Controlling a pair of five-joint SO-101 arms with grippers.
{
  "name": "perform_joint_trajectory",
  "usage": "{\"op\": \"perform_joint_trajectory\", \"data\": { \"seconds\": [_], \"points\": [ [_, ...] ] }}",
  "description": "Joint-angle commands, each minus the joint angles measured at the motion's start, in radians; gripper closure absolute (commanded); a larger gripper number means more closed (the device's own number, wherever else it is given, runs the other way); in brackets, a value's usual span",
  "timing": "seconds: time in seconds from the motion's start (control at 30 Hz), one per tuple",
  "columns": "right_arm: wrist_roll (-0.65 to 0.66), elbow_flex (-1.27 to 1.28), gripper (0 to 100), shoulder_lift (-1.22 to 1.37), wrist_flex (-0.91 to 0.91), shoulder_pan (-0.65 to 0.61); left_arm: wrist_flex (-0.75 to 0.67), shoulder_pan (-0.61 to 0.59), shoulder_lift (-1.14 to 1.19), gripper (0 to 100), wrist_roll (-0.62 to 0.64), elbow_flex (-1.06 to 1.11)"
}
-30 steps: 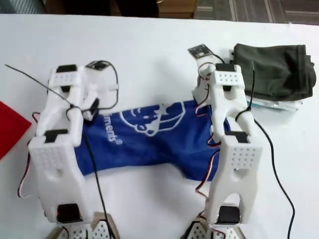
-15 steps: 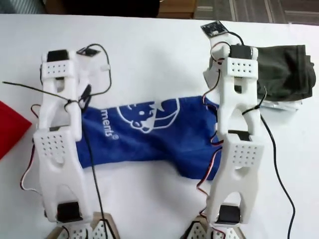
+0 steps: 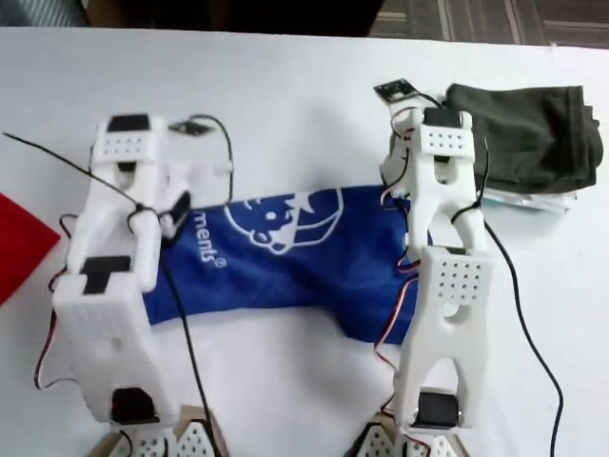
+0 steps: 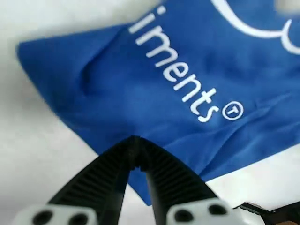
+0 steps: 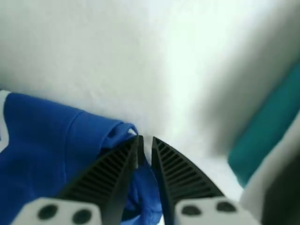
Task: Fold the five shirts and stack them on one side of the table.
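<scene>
White table, grey floor beyond its far edge, dark shape along that same edge.

Blue shirt ends hidden under the arms; red cloth cropped at edge

We find print on one thing alone: the blue shirt. White lettering runs slantwise across its cloth, in lower-case letters. In the left wrist view the same lettering stands large, its beginning cut off at the cloth's folded edge, and it ends in a small circled mark. Beside the lettering in the high view sits a white outline drawing. We see no numbers.
</scene>
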Motion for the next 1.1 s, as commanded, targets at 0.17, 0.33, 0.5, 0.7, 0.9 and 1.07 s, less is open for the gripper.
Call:
{"op": "perform_joint_trajectory", "data": {
  "seconds": [0.17, 0.33, 0.5, 0.7, 0.9, 1.07],
  "points": [
    [-0.005, -0.034, 95.7, -0.033, -0.081, 0.102, -0.265, 0.006, -0.130, 97, -0.058, 0.390],
    [-0.002, -0.103, 95.7, -0.107, 0.031, 0.108, -0.267, 0.006, -0.132, 97, -0.055, 0.403],
    [0.000, -0.158, 96.7, -0.193, 0.154, 0.094, -0.238, 0.011, -0.167, 97, -0.054, 0.371],
    [0.000, -0.157, 97.8, -0.315, 0.274, 0.061, -0.216, 0.011, -0.445, 97, -0.058, 0.461],
    [-0.006, -0.055, 97.8, -0.498, 0.308, -0.007, -0.272, 0.006, -0.684, 97, -0.069, 0.722],
    [-0.002, 0.282, 97.8, -0.746, 0.300, -0.076, -0.413, 0.006, -0.710, 97, -0.120, 0.909]
  ]
}}
